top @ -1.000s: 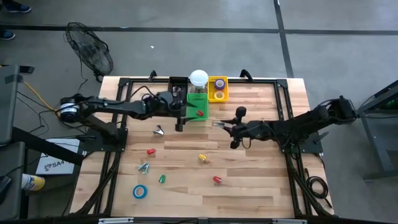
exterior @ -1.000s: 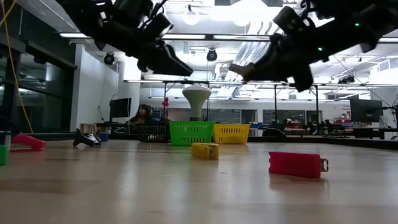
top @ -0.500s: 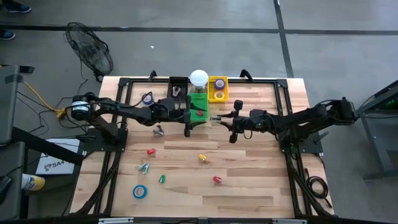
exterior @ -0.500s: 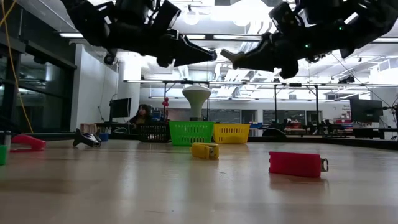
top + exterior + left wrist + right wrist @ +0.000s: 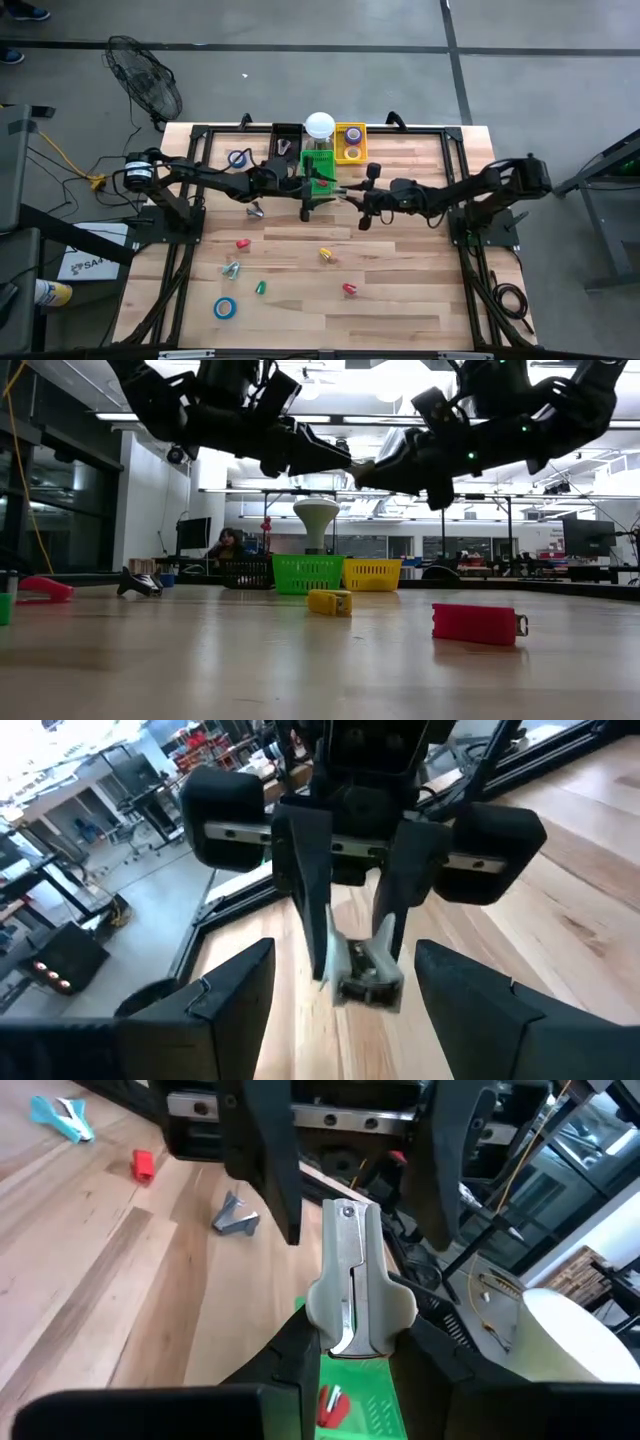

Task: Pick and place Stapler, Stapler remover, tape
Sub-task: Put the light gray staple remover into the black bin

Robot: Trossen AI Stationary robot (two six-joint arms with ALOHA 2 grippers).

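A grey and silver staple remover (image 5: 350, 1285) is held in the air by my right gripper (image 5: 352, 1342), in front of the green basket (image 5: 318, 168). My left gripper (image 5: 345, 958) faces it from the table's left. It is open, its fingers (image 5: 272, 1170) standing on either side of the remover's metal tip without touching it. In the high view the two grippers meet, left gripper (image 5: 309, 197) and right gripper (image 5: 347, 194). A purple tape roll and a yellow one lie in the yellow basket. A blue tape roll (image 5: 225, 308) lies flat on the table. My right gripper pinches the staple remover between its two fingers at the broad grey handle end (image 5: 350, 1320). The fingers come level from the table's right and lie along the remover. It is lifted clear, and its metal tip (image 5: 346, 1215) points toward the left gripper.
A black basket (image 5: 287, 138), a yellow basket (image 5: 350, 155) and a white round-topped jar (image 5: 319, 125) stand at the far edge. Another grey remover (image 5: 256, 209), a red stapler (image 5: 241, 243), a yellow piece (image 5: 326, 254) and a red piece (image 5: 349, 289) lie scattered nearer.
Both grippers have closed in on each other in front of the green basket: the left one moved toward the table's right, the right one toward the left, carrying the staple remover. The remover's tip now lies between the left gripper's fingers.
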